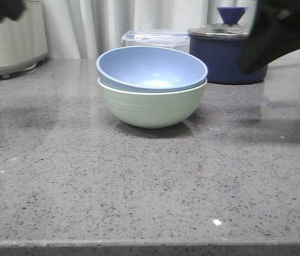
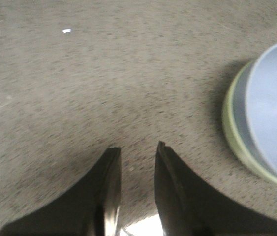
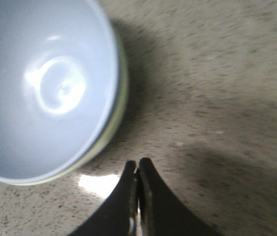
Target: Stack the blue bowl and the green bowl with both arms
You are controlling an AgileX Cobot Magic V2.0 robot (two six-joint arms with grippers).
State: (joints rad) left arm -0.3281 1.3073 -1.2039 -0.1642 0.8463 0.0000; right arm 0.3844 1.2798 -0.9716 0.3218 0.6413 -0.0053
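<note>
Front view: the blue bowl [image 1: 151, 68] sat tilted inside the green bowl [image 1: 151, 106] mid-counter; both arms were cropped at the top corners. Left wrist view: the left gripper [image 2: 138, 150] stood slightly parted, empty, beside the half-cropped bowls. Right wrist view: the right gripper [image 3: 138, 167] was pressed together, empty.

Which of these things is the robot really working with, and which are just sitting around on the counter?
Part of the job:
- blue bowl, nested in the green one
- green bowl
- left end effector, open
- right end effector, shut and empty

Just lying about:
- navy saucepan
- clear lidded container
- white appliance
</note>
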